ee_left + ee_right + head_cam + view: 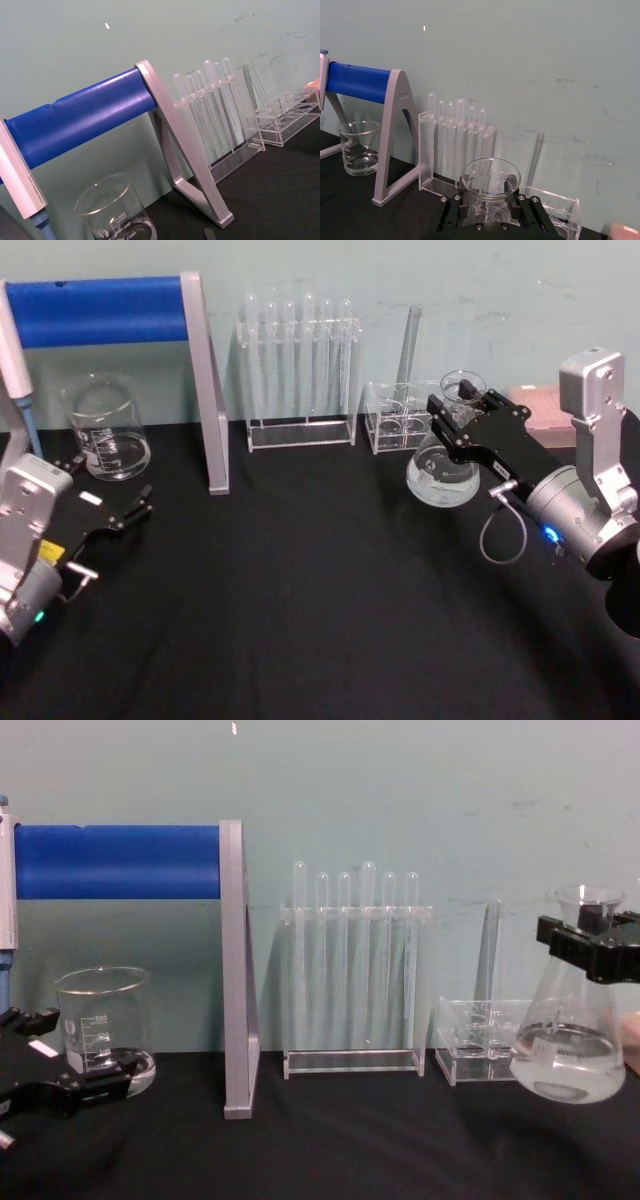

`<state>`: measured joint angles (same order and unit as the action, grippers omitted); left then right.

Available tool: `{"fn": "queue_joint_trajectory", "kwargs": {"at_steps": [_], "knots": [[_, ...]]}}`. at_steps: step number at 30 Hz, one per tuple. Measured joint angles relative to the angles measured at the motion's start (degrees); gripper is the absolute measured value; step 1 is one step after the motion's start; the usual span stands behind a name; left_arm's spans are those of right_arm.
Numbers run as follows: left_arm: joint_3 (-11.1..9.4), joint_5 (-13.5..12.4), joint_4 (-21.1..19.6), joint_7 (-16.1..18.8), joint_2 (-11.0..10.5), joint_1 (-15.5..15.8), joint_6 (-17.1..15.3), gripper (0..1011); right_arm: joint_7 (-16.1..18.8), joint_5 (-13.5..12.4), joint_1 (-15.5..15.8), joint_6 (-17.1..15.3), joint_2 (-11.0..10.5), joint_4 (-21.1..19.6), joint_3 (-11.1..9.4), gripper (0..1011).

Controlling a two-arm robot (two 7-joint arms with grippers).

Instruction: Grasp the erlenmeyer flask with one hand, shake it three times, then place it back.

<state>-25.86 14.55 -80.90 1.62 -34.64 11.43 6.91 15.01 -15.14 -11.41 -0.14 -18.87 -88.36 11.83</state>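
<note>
The erlenmeyer flask (441, 476) is clear glass with a little clear liquid in its wide base. It stands at the right, in front of a small acrylic rack. My right gripper (456, 410) is shut on its neck just under the flared rim. From the chest the flask (570, 1055) looks slightly tilted, its base just off the black cloth, with the black jaws (590, 942) clamped across the neck. In the right wrist view the flask's rim (490, 179) sits between the fingers. My left gripper (110, 487) rests open and parked at the near left, by the beaker.
A glass beaker (105, 430) stands back left beside a grey stand carrying a blue roll (100, 310). A tall test tube rack (298, 375) and a low acrylic rack (395, 422) line the back wall. A pink box (548, 408) sits far right. Black cloth (300, 590) covers the table.
</note>
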Motion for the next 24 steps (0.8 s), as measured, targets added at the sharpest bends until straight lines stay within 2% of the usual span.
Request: {"fn": "queue_joint_trajectory", "kwargs": {"at_steps": [9, 24], "knots": [[0.0, 0.0, 0.0, 0.0, 0.0, 0.0, 0.0, 1001, 0.86, 0.43, 0.1, -0.01, 0.67, -0.11, 0.1, 449], [0.0, 0.0, -0.01, 0.0, 0.0, 0.0, 0.0, 1001, 4.22, 0.33, -0.58, -0.28, 1.71, -0.75, 4.04, 449]]}}
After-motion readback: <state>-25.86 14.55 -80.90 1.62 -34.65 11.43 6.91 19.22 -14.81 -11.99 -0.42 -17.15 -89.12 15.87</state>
